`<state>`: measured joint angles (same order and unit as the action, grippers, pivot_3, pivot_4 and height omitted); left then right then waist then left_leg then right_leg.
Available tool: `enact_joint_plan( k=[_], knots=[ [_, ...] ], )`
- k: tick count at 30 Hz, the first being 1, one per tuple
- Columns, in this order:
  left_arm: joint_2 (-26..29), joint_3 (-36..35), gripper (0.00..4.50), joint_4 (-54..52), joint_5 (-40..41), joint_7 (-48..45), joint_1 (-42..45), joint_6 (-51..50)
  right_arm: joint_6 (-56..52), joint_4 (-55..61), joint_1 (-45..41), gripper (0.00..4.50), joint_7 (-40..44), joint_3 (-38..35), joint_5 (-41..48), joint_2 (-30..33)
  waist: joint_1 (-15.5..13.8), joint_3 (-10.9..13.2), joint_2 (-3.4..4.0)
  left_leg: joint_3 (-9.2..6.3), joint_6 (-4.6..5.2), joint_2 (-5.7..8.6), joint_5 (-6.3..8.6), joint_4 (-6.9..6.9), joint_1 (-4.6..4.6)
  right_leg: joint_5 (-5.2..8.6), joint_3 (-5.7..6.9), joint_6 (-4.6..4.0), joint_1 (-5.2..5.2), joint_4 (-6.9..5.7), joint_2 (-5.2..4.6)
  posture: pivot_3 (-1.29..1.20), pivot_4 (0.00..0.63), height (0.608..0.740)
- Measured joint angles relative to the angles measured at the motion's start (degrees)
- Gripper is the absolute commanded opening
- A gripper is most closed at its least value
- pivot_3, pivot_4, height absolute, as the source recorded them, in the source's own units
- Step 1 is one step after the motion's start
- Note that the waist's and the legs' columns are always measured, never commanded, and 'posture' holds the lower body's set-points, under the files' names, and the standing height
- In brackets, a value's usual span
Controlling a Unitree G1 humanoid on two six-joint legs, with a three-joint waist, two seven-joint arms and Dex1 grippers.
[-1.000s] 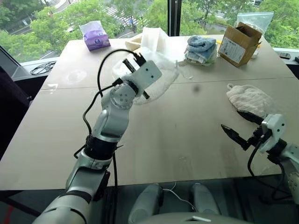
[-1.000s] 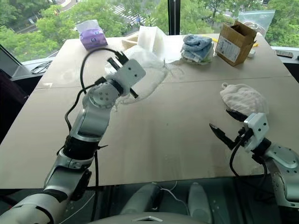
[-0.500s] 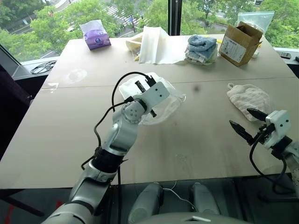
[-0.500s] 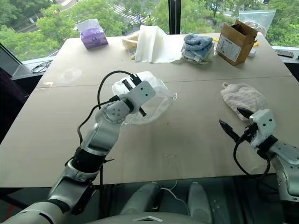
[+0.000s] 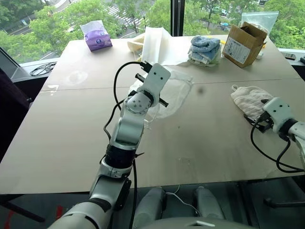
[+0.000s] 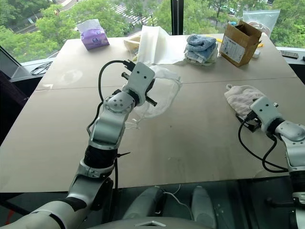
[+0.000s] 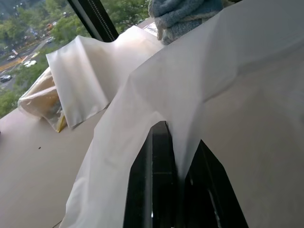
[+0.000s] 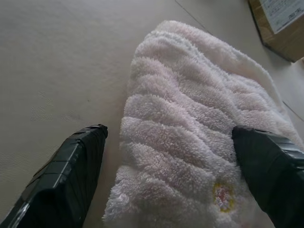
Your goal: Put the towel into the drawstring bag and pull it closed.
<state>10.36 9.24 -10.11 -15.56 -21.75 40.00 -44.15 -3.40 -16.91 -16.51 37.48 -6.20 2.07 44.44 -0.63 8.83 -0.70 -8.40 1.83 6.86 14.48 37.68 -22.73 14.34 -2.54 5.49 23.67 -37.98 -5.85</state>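
Observation:
The drawstring bag (image 5: 175, 91), thin and white, hangs from my left gripper (image 7: 178, 164) above the middle of the table (image 5: 200, 143), its lower part draping onto the tabletop. That gripper is shut on the bag's fabric (image 7: 228, 95). The towel (image 5: 251, 98), cream and ribbed, lies on the table at the right. My right gripper (image 8: 173, 166) is open at the towel's near end, one finger on each side of the towel (image 8: 190, 114). In the left eye view its dark fingertips show.
Along the far edge stand a purple tissue pack (image 5: 96, 37), a cream fabric sheet (image 5: 157, 44), a blue-and-white towel stack (image 5: 205, 49), a cardboard box (image 5: 244, 45) and a clear plastic bag (image 5: 259, 20). The towel lies near the table's right edge.
My right gripper has moved forward and rightward until its open fingers straddle the towel's near end. My left gripper has rolled and shifted slightly right, still holding the bag.

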Motion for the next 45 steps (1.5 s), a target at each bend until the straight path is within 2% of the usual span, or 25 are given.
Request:
enact_joint_plan(
  k=[9, 16, 19, 26, 31, 34, 37, 40, 41, 45],
  knots=[
    [2.78, 0.09, 0.09, 2.15, 1.33, 0.21, 0.68, 1.17, 2.70, -10.22, -7.09, 4.50, -9.08, 1.32, -8.22, 1.23, 0.02, 0.00, 0.00, -0.01, 0.00, 0.00, 0.00, 0.00, 0.00, 0.00, 0.00, 0.00, 0.01, 0.00, 0.02, 0.00, 0.150, 0.740],
    [2.87, 0.57, 0.09, 2.84, 1.84, 0.28, 0.69, 2.69, 3.03, -19.92, -13.36, 4.50, -12.06, 3.16, -10.72, 1.09, 0.44, 0.00, 0.01, 0.00, 0.00, -0.01, 0.00, -0.01, 0.00, 0.00, -0.01, 0.00, 0.01, 0.00, 0.03, 0.00, 0.150, 0.740],
    [3.03, 0.56, 0.00, 3.90, 2.19, 0.28, 0.74, 3.45, 5.17, -23.69, -16.13, 3.65, -12.07, 4.70, -11.84, 0.92, 1.08, -0.01, 0.00, 0.01, 0.00, -0.01, 0.00, 0.00, 0.00, 0.00, -0.01, 0.00, 0.00, 0.00, 0.02, 0.00, 0.150, 0.740],
    [3.14, 0.12, 0.00, 4.57, 3.95, 0.20, 2.34, 3.50, 10.07, -28.86, -17.53, 0.09, -12.00, 6.34, -13.12, 0.84, 1.37, -0.01, 0.01, -0.01, 0.00, -0.01, 0.00, -0.01, 0.00, 0.00, -0.01, 0.00, 0.01, 0.01, 0.02, 0.00, 0.150, 0.740],
    [5.21, -0.01, 0.00, 7.28, 5.58, -0.78, 3.66, 6.05, 14.59, -29.21, -17.40, 0.03, -14.32, 5.11, -12.37, 0.40, 1.64, 0.00, 0.01, 0.01, -0.01, -0.01, 0.00, -0.02, 0.00, 0.00, -0.04, 0.00, 0.05, -0.02, 0.03, 0.00, 0.150, 0.740],
    [6.98, -1.08, 0.00, 11.50, 6.44, -1.12, 6.13, 8.37, 20.36, -23.75, -14.53, 0.03, -16.75, 1.53, -9.19, -0.13, 1.64, 0.00, 0.01, -0.01, -0.01, -0.01, 0.00, -0.04, 0.00, 0.00, -0.05, 0.00, 0.07, -0.01, 0.03, 0.00, 0.150, 0.740],
    [7.38, -4.18, 0.00, 15.18, 8.90, -1.19, 8.98, 8.71, 22.65, -10.49, -9.09, 0.03, -16.23, -1.64, -5.27, -0.41, 1.55, 0.00, 0.01, -0.06, -0.01, -0.01, 0.00, -0.06, -0.05, 0.00, -0.01, 0.01, 0.08, 0.01, 0.01, 0.00, 0.150, 0.740],
    [7.61, -6.02, 0.00, 17.61, 10.98, -2.00, 10.71, 9.23, 20.95, 4.65, -4.19, 0.03, -14.67, -2.57, -2.43, -0.71, 1.53, 0.00, 0.01, -0.09, -0.01, -0.01, 0.00, -0.07, -0.06, 0.00, 0.03, 0.01, 0.09, 0.02, 0.02, 0.00, 0.150, 0.740],
    [7.62, -6.27, 0.00, 18.63, 12.11, -3.06, 11.27, 9.60, 18.65, 13.42, -1.73, 0.03, -14.07, -3.00, -1.45, -0.86, 1.44, 0.00, 0.01, -0.11, -0.01, -0.01, 0.00, -0.06, -0.08, 0.00, 0.03, 0.01, 0.10, 0.01, 0.02, 0.00, 0.150, 0.740],
    [7.81, -6.12, 0.00, 19.79, 13.76, -5.96, 11.80, 9.67, 12.71, 29.25, -0.15, 0.03, -14.22, -2.67, -0.58, -3.66, 1.53, 0.00, 0.01, -0.10, -0.01, -0.01, 0.00, 0.01, -0.07, 0.00, 0.02, 0.01, 0.09, -0.03, 0.04, 0.00, 0.150, 0.740]
  ],
)
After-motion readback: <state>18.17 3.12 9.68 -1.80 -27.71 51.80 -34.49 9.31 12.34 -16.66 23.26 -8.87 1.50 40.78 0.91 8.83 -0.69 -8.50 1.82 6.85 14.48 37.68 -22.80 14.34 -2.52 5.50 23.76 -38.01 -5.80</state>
